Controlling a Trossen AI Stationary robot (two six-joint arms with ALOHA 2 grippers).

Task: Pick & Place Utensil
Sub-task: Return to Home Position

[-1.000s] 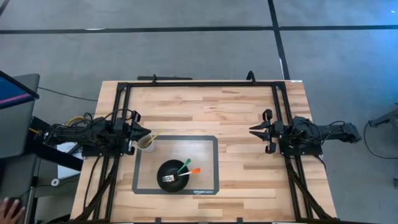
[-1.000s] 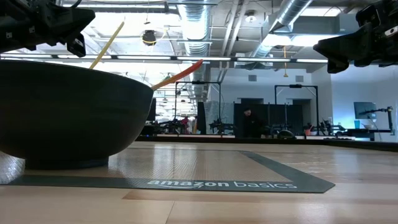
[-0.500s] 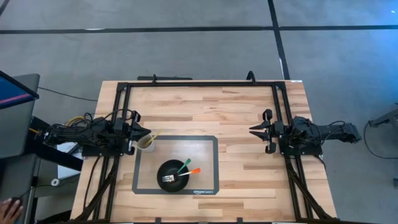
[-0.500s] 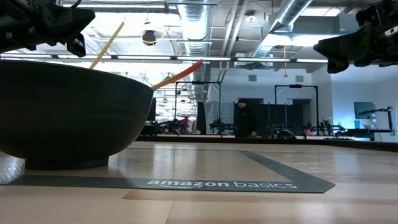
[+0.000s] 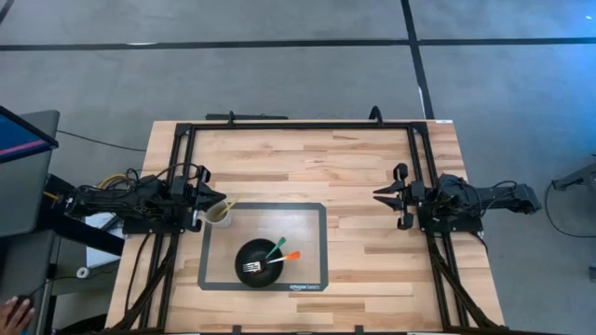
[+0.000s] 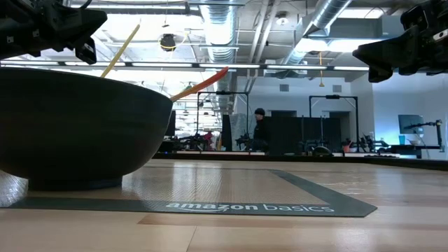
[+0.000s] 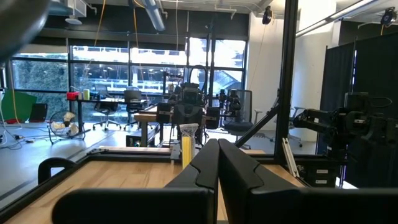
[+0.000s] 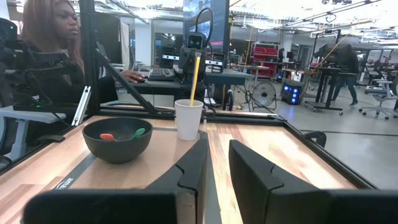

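Note:
A black bowl [image 5: 260, 261] stands on a grey mat [image 5: 312, 223] near the table's near edge. It holds an orange-tipped fork and a green utensil, their handles leaning on its rim. A white cup [image 5: 219, 213] with a yellow stick [image 8: 195, 76] upright in it stands on the mat's far left corner. My left gripper [image 5: 210, 199] is shut and empty just beside the cup, raised above the table. My right gripper [image 5: 380, 195] hovers at the table's right, slightly open and empty.
A black frame [image 5: 298, 126] runs round the wooden table top. Bare wood lies between the mat and my right gripper. A person sits beyond the table's left side [image 8: 53, 37], and another walks far off in the room [image 6: 259, 129].
Neither arm nor anything on the table has moved. In the low view a person far back in the room has walked toward the picture's left.

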